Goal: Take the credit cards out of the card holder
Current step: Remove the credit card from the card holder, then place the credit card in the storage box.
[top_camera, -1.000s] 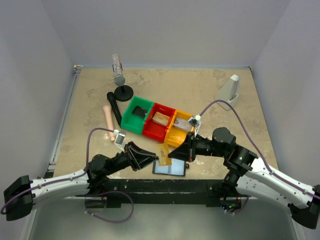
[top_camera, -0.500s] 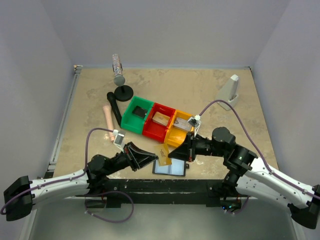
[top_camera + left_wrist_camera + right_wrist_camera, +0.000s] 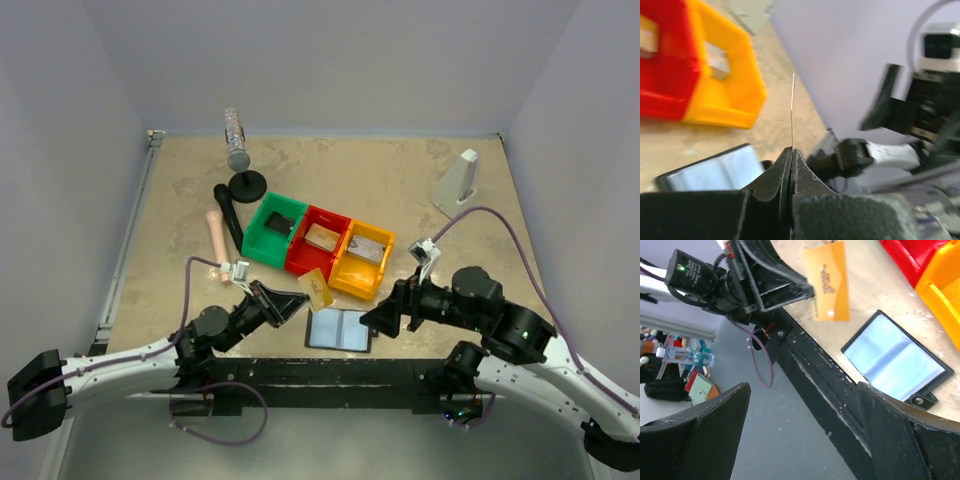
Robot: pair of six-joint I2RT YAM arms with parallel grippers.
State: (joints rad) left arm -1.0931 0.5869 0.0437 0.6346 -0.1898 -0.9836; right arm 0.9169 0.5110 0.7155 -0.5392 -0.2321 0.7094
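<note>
Overhead, the left gripper (image 3: 303, 298) pinches a thin orange-gold plastic card (image 3: 319, 291) by one edge. The card's long axis appears to run from the bins toward the near table edge, crosswise to the jaws' reach. It hangs just in front of the near walls of the red plastic bin (image 3: 318, 243) and the yellow plastic bin (image 3: 362, 262). The flat black bifold card holder with glossy grey-blue inner panels (image 3: 340, 329) lies open on the beige stone-patterned table (image 3: 400, 190), just nearward and to the right of the card and apart from it. The right gripper (image 3: 372, 322) hangs just beside the holder's right edge, making that arm the nearer one to it.

From the left wrist, the jaws are pressed together on the card, which shows edge-on as a fine upright line. The holder lies low to the left, and the two bins stand beyond it.

From the right wrist, the card shows its broad orange face, clear of the open holder lower and to the right. This arm's own jaws stand wide apart and hold nothing.

By these views the card is out of the holder. The next move likely turns on the short gap between the card and the bins ahead of the left jaws. Whether another card remains under the glossy panels cannot be told.
</note>
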